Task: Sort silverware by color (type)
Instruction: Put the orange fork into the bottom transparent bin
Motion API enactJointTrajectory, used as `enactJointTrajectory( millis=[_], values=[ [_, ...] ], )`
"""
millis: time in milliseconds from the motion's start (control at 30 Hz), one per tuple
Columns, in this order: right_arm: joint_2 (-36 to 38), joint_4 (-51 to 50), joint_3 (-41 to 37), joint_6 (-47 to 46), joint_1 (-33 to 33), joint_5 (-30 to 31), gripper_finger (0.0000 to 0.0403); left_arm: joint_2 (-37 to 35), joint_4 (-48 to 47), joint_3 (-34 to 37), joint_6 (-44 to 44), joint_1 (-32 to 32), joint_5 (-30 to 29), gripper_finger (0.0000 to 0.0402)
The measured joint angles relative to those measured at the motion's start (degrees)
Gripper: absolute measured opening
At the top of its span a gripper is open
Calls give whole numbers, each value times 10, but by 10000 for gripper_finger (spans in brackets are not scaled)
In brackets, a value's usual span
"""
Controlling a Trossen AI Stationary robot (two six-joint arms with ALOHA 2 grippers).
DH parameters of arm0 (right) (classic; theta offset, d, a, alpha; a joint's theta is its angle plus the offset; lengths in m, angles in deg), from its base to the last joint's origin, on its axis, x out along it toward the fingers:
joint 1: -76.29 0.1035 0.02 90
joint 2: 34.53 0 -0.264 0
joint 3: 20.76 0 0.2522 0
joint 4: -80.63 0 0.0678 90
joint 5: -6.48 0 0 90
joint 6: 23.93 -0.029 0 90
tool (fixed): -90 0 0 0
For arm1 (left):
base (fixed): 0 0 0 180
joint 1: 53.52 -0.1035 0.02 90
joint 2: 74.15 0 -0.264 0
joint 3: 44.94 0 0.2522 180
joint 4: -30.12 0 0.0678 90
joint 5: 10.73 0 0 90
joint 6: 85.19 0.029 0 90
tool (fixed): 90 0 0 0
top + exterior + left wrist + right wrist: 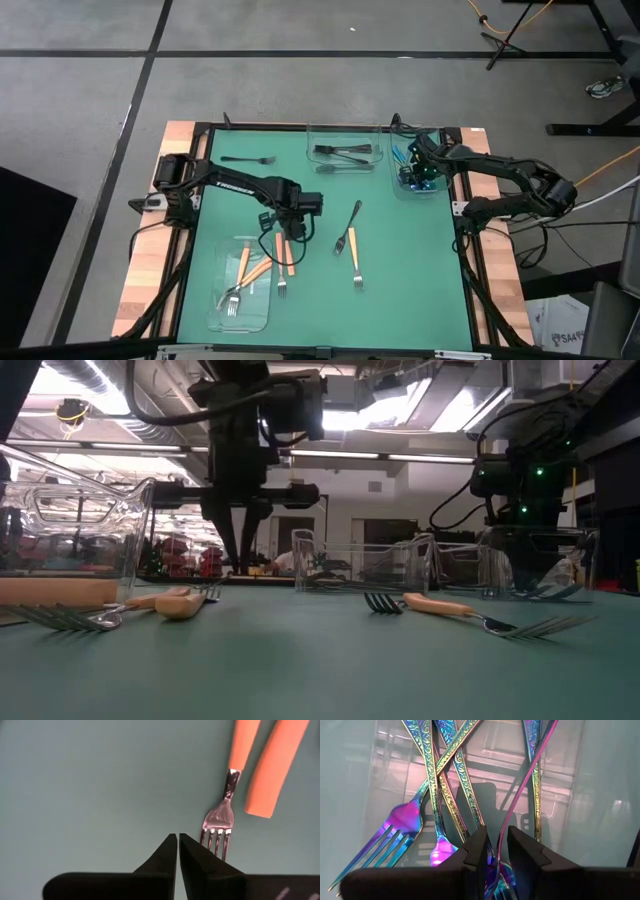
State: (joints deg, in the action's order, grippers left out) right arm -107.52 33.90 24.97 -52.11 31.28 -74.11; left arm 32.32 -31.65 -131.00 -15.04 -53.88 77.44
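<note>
Two arms work over a green table [400, 290]. Left gripper [178, 851], clenched and empty, hovers just beside an orange fork [225, 812]. Right gripper [496, 851] reaches into a clear tray [398, 185] of iridescent forks [447, 780]; whether its narrowly parted fingers grasp one, I cannot tell.

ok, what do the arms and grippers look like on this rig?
Both arms are dark, near-black jointed links with black cables running along them. The left arm carries white lettering on its long link. The left gripper has two black wedge-shaped fingers tapering to thin tips; the right gripper has the same kind. Green lights glow on the right arm's wrist.
</note>
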Motion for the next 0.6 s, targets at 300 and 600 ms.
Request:
enactJointTrajectory(
  millis=[300,600],
  values=[
    [0,0,0,0,0,0,72,0,16,0,-22,16,0,12],
    [0,0,0,0,0,0,72,0,41,0,-27,11,0,29]
  ],
)
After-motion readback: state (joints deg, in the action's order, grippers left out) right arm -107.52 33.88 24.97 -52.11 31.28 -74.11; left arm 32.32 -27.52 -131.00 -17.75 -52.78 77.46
